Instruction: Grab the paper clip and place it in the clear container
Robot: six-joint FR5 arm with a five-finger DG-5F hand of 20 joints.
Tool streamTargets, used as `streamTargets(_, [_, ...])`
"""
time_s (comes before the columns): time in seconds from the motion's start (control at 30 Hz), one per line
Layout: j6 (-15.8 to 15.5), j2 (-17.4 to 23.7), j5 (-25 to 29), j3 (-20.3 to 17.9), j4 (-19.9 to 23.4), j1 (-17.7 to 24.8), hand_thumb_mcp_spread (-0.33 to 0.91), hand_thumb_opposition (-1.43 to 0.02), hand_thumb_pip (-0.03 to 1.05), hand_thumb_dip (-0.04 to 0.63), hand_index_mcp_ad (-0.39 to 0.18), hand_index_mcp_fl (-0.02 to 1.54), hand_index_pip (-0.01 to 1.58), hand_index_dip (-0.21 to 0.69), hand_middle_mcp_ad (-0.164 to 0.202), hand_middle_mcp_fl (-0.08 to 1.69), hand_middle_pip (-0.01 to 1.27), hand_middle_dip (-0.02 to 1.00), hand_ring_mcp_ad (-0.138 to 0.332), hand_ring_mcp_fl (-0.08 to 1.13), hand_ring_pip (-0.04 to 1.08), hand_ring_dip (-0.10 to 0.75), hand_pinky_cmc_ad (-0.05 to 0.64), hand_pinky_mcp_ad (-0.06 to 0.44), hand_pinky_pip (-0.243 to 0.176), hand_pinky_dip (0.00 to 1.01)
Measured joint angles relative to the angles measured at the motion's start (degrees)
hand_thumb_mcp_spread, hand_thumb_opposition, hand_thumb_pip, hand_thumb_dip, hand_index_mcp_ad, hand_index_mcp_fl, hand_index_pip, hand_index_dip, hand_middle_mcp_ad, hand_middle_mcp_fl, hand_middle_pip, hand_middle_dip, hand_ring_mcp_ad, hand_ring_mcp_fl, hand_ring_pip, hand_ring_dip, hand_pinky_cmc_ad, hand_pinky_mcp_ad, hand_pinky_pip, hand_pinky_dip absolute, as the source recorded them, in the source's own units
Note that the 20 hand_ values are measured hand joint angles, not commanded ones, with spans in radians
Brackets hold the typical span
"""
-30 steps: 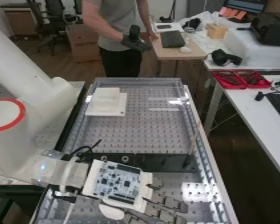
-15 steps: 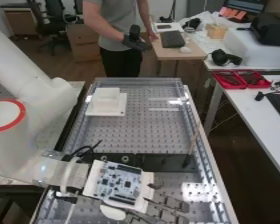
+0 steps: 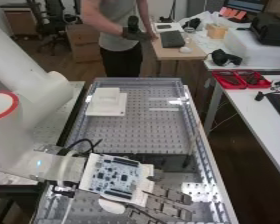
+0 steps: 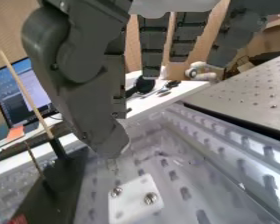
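the hand (image 3: 169,196) is over the near end of the bench (image 3: 222,196), on the near side of the dark bar (image 3: 165,162). i can't tell how far open it is, nor if it has hold of anything. the wrist view has the hand (image 4: 74,75) above the bench top, with a white plate (image 4: 136,201) near it that bears 2 round metal screws; i can't tell if hand and plate touch. i can't tell where the paper clip is, and i can't pick out which thing is the clear container.

a blue and white circuit board (image 3: 115,177) sits on a white mount on top of the hand, and a black cable (image 3: 86,142) loops up just beside it. the arm (image 3: 31,107) comes in from the left of the high view.

farther along the bench, near its left edge in the high view, a white block (image 3: 107,95) lies on a white base, on a panel full of small holes. in the wrist view, 2 thin sticks rise by the dark bar, the longer one (image 4: 23,85) leaning out of a black stub.

off to the right in the high view, a white table (image 3: 257,107) holds 2 red trays (image 3: 228,85) side by side with dark bits in them. a small wood table (image 3: 165,53) bears a black pad (image 3: 172,38) and a white mouse (image 3: 185,50).
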Motion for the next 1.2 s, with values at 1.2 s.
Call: streamTargets(1.2, [3.8, 15.5, 2.3, -12.3, 12.5, 23.1, 0.52, -1.01, 0.66, 0.298, -0.171, 0.62, 1.36, 0.093, 0.061, 0.17, 0.14, 0.19, 0.084, 0.00, 0.10, 0.073, 0.295, 0.215, -0.026, 0.19])
